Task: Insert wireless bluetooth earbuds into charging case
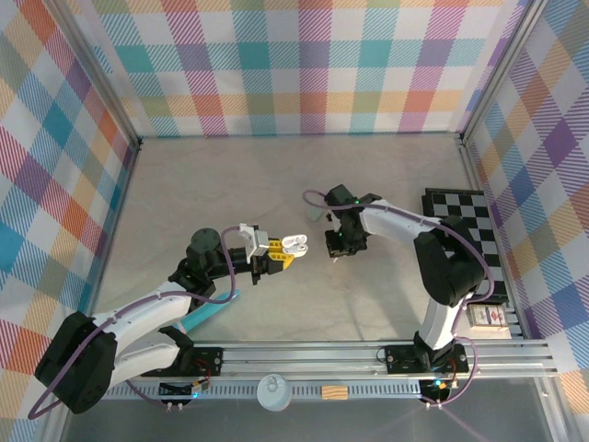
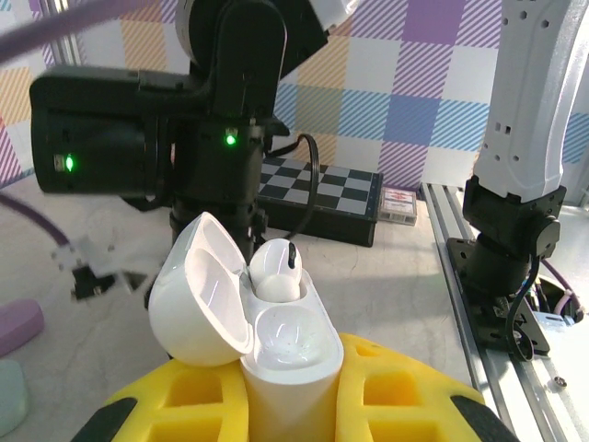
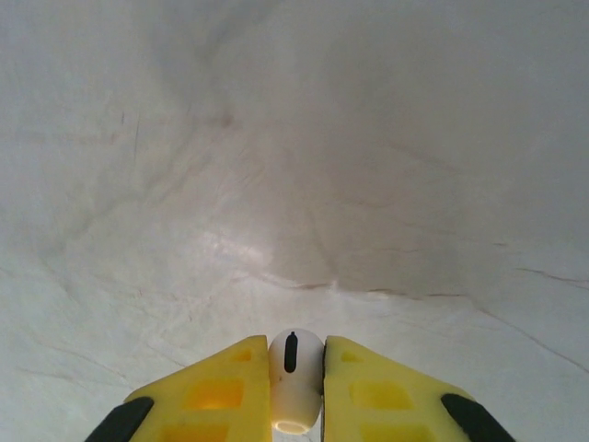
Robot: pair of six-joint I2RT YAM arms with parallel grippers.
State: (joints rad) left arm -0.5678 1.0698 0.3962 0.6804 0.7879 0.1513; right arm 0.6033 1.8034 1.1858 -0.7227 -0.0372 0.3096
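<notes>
My left gripper point(image 1: 274, 252) is shut on the white charging case point(image 1: 293, 245) and holds it off the table. In the left wrist view the case point(image 2: 285, 354) stands upright between the yellow fingers point(image 2: 396, 387), its lid point(image 2: 198, 290) swung open to the left. One white earbud point(image 2: 274, 267) sits in the far socket, while the near socket is bare. To the right of the case my right gripper point(image 1: 339, 247) points down at the table. It is shut on a second white earbud point(image 3: 294, 368), which is pinched between its yellow pads point(image 3: 216, 396).
A black-and-white checkered box point(image 1: 460, 221) lies at the right wall, with a small card box point(image 1: 488, 318) nearer the rail. A turquoise stick point(image 1: 207, 318) lies under the left arm. A purple case point(image 2: 18, 327) shows at the left edge of the left wrist view.
</notes>
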